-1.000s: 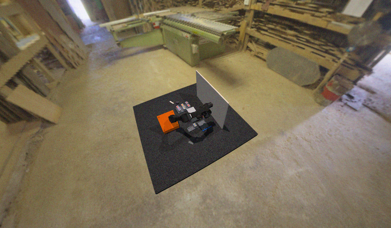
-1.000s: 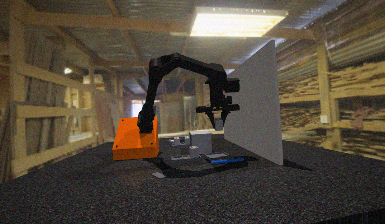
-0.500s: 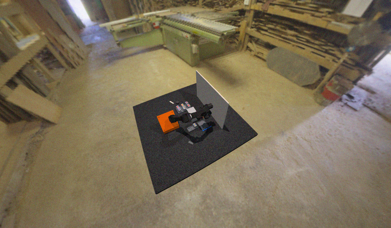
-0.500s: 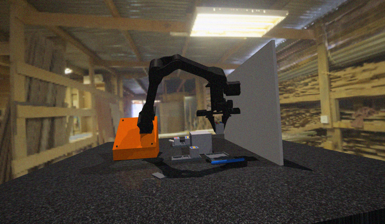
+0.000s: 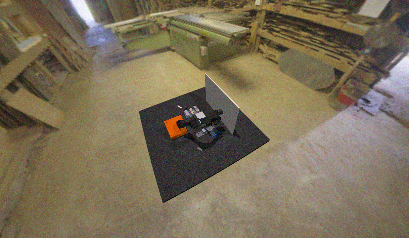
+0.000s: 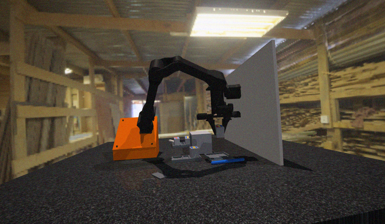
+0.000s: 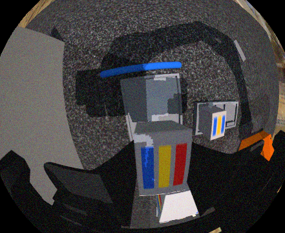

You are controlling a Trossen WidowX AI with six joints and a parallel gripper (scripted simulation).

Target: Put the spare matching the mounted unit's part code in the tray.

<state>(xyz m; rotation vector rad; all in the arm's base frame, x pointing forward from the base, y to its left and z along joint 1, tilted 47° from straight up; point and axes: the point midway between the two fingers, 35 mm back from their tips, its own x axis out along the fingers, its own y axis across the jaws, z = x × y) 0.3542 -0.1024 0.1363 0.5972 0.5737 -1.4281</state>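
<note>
Over the dark speckled mat (image 6: 188, 194), our gripper (image 6: 220, 128) clamps the blue-yellow-red striped grey spare (image 7: 165, 164); next we lower it into the blue-edged grey tray (image 7: 152, 90) and release.

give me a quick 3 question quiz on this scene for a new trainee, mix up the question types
1. True or false: the end effector is shut on a small grey spare.
2. The stripes on the held spare, left to right in the wrist view, are: A) red, blue, red B) blue, yellow, red C) yellow, blue, yellow
3. Fill in: the tray below the held spare has a ____ bar along one edge.

Key: 1 true; 2 B; 3 blue
</note>
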